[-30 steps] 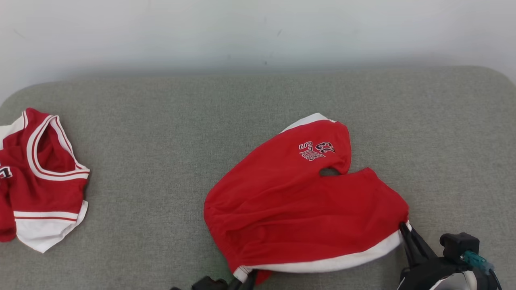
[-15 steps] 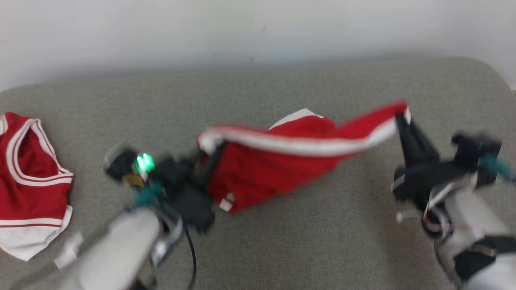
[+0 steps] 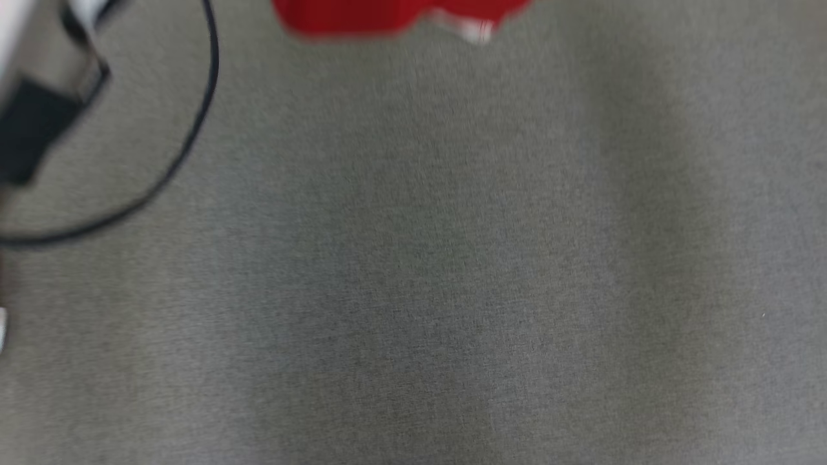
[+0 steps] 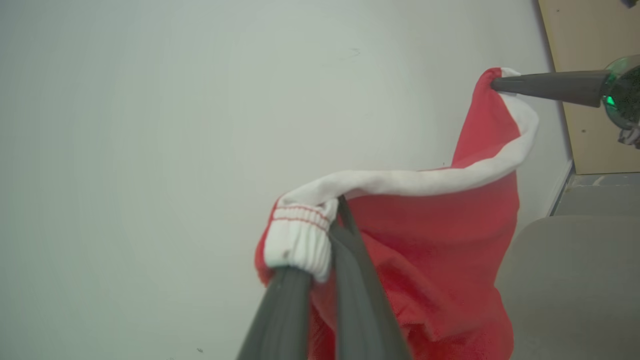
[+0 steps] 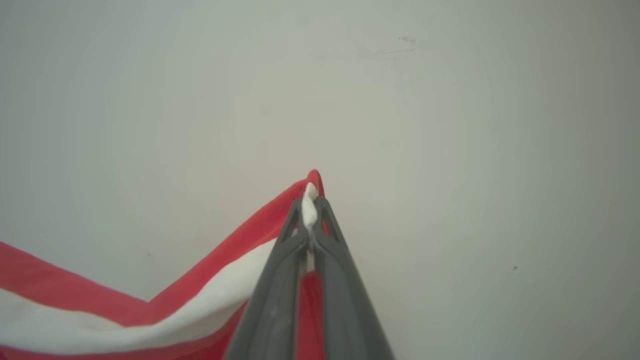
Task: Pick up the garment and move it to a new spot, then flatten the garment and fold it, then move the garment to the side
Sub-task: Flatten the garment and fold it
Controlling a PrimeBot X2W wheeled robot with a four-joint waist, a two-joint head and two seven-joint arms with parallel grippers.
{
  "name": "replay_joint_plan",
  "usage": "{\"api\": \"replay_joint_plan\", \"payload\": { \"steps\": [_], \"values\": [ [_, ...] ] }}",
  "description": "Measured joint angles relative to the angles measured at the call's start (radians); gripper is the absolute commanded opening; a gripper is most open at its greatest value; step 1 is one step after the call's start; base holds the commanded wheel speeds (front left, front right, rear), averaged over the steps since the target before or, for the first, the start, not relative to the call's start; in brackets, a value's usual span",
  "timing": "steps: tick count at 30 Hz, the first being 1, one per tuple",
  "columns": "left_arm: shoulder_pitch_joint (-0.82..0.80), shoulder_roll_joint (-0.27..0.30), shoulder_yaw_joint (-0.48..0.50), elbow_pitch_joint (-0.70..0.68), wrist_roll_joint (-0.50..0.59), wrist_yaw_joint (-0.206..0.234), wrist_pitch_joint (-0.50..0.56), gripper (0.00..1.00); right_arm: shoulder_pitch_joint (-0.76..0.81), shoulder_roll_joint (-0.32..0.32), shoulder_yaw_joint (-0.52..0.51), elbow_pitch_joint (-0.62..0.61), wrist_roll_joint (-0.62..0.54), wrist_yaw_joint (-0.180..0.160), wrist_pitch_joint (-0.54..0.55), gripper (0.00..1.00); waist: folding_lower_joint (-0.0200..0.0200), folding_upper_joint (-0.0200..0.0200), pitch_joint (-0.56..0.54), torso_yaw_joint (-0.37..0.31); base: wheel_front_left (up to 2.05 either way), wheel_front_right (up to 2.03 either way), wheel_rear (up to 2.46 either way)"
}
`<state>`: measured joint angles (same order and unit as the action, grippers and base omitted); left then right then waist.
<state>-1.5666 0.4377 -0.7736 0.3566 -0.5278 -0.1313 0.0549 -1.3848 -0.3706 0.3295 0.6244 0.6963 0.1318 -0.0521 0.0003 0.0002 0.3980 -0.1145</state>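
The garment point(image 4: 435, 235) is red with a white band and hangs in the air, stretched between my two grippers. My left gripper point(image 4: 336, 220) is shut on a ribbed white corner of the band. At the upper right of the left wrist view, my right gripper point(image 4: 495, 84) pinches the band's other end. In the right wrist view, my right gripper point(image 5: 311, 200) is shut on the white trim, and the garment point(image 5: 150, 310) drapes down to the left. The head view catches the garment's blurred lower edge point(image 3: 387, 16) at the top.
The grey cushion point(image 3: 413, 258) spreads below. A black cable point(image 3: 194, 129) loops beside a dark part of my left arm point(image 3: 32, 123) at the upper left. Behind the garment is a pale wall point(image 4: 150, 100), with a tan board point(image 4: 585, 40) at the far right.
Both grippers have lifted the garment off the cushion and hold it spread in the air. The head camera has tipped downward, so the whole picture has shifted.
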Motion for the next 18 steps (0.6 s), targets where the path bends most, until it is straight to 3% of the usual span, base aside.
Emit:
{"api": "replay_joint_plan", "payload": {
  "steps": [9,18],
  "values": [
    [-0.399,-0.064,-0.142,0.235,-0.099,0.000,-0.038,0.00,-0.348,-0.035,-0.028,0.157,0.040,0.000,0.033,0.00,0.0001,0.0001,0.170,-0.040,0.00,0.00,0.00],
    [-0.555,-0.096,-0.279,0.406,-0.208,0.000,-0.125,0.00,-0.475,-0.028,0.038,0.272,0.043,0.000,0.006,0.00,-0.0001,0.0001,0.283,-0.069,0.00,0.00,0.00]
  ]
}}
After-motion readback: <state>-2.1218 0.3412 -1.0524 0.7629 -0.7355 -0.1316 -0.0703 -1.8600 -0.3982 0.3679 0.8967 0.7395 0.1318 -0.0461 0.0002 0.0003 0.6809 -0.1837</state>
